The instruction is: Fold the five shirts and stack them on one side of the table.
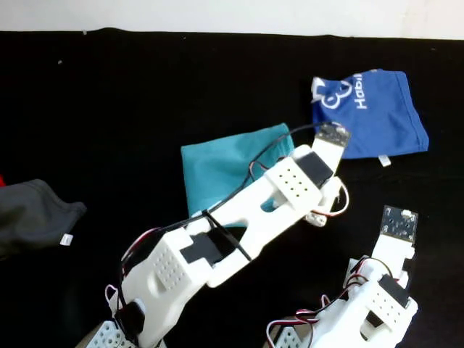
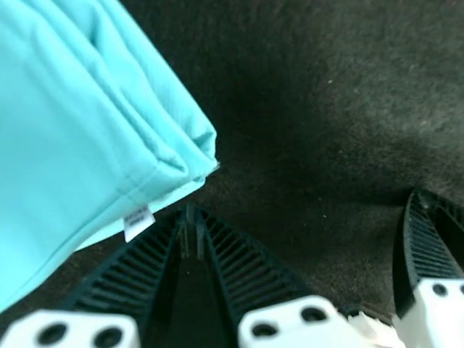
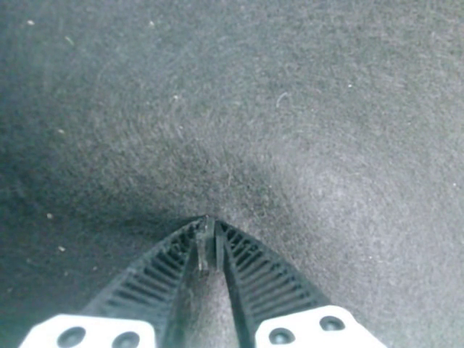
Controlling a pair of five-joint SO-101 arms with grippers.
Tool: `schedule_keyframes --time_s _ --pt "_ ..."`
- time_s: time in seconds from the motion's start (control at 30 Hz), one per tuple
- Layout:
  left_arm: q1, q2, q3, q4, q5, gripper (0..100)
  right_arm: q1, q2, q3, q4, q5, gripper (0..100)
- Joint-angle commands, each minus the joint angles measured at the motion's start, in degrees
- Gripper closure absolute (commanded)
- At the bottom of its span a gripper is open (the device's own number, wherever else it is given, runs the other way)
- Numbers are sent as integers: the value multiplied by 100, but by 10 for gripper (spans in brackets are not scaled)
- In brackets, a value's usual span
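A folded teal shirt lies mid-table, partly under my left arm. Its corner and white tag are close up in the left wrist view. My left gripper is shut, with its tips just off that shirt's edge and nothing seen between them. In the high view it sits below its camera board, between the teal shirt and a folded blue shirt at the back right. A crumpled dark grey shirt lies at the left edge. My right gripper is shut over bare black cloth, near the front right.
The table is covered in black cloth. A red scrap shows at the left edge. A black ridged finger on a white base, seemingly the other arm's, stands at the side of the left wrist view.
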Motion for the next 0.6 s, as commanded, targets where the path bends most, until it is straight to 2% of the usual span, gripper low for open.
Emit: schedule_keyframes --time_s 0.0,0.27,0.43,0.57 --pt "31 -189 -163 -53 26 991 -4 4 207 -145 88 991" --pt "-347 -989 -532 229 18 991 -4 4 207 -145 88 991" --pt "-884 -409 -558 176 18 991 -4 4 207 -145 88 991" --pt "-1165 92 -558 -246 35 991 -4 4 207 -145 88 991"
